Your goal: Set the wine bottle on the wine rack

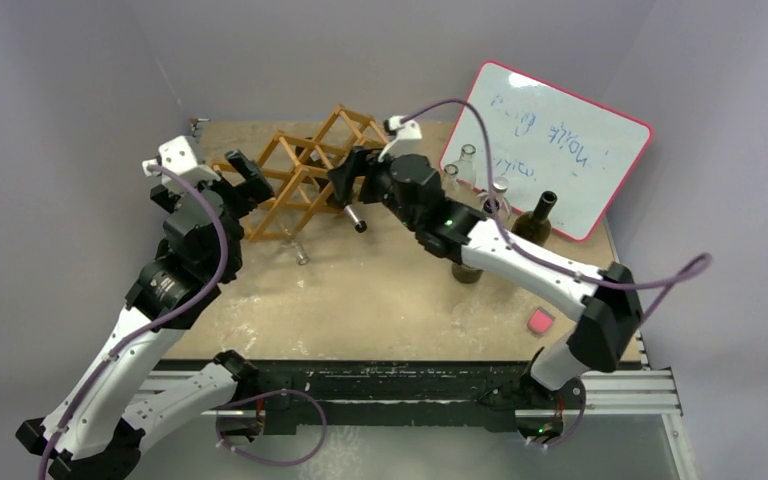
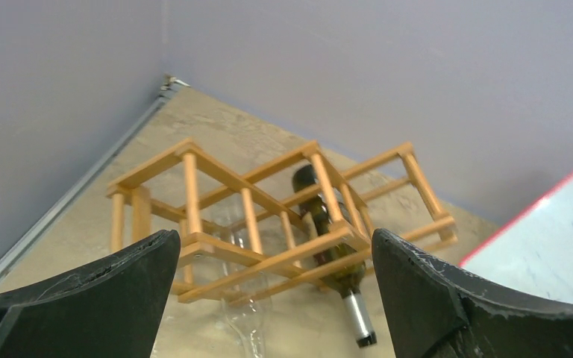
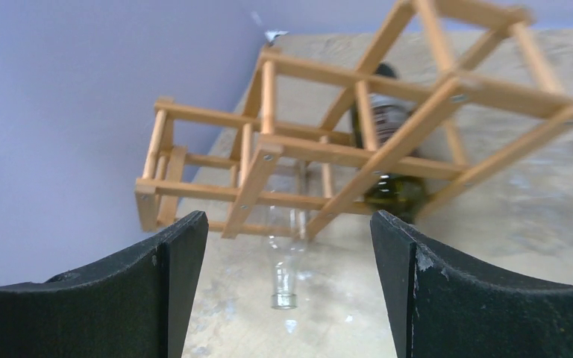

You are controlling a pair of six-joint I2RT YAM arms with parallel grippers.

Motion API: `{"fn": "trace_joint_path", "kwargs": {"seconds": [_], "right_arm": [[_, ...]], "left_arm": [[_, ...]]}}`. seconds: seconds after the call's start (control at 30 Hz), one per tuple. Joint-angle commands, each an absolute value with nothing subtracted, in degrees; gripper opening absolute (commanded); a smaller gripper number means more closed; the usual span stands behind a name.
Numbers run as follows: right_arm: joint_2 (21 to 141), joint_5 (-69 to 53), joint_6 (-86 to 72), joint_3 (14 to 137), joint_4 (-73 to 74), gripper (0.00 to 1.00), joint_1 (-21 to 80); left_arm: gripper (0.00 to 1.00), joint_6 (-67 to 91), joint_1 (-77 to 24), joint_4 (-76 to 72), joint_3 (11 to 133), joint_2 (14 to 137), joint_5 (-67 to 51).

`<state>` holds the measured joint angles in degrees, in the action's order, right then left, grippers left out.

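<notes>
Wooden slats mark the wine rack (image 1: 300,165), which sits on the far left-centre part of the table (image 1: 380,300). Your dark wine bottle (image 2: 349,287) already lies in one of its cells, with the neck poking out toward the near side. A clear glass bottle (image 3: 283,280) lies in the cell beside it, and its neck also reaches out over the table.

The left gripper (image 1: 245,172) hovers just beside the rack's left end, and the right gripper (image 1: 348,175) is close in front of its right half. Each has its jaws spread wide with nothing between them.

On your right, two clear bottles (image 1: 467,160) and a dark standing bottle (image 1: 536,218) crowd in front of the whiteboard (image 1: 560,150), just beyond the right arm. Another dark bottle (image 1: 467,268) stands partly hidden under that arm. A small pink object (image 1: 539,321) lies near the table's right edge.
</notes>
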<state>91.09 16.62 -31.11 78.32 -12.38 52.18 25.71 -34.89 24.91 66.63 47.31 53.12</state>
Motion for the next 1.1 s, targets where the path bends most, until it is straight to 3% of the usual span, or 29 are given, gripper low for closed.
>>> {"fn": "trace_joint_path", "kwargs": {"seconds": [0.0,0.27,0.53,0.77,0.97,1.07], "right_arm": [[83.5,25.2,-27.0,81.5,-0.4,0.82,50.7],[76.5,39.3,-24.2,85.5,18.8,0.82,48.9],[66.9,51.6,-37.3,81.6,40.5,0.84,48.1],[54.1,48.0,-38.3,71.9,36.5,0.84,47.9],[54.7,49.0,-39.9,71.3,38.9,0.83,46.5],[56.1,47.7,-39.6,71.1,39.1,0.77,44.0]], "left_arm": [[1.0,22.4,-34.9,28.5,69.8,49.4,41.2],[1.0,21.4,-34.9,23.9,64.5,49.6,36.3],[0.95,16.7,-34.9,19.0,61.1,49.9,24.1],[0.94,17.4,-34.8,16.0,60.7,51.9,22.1],[0.93,18.7,-34.9,14.3,61.6,54.5,19.6],[0.92,19.2,-34.9,14.4,62.0,54.9,19.3]]}}
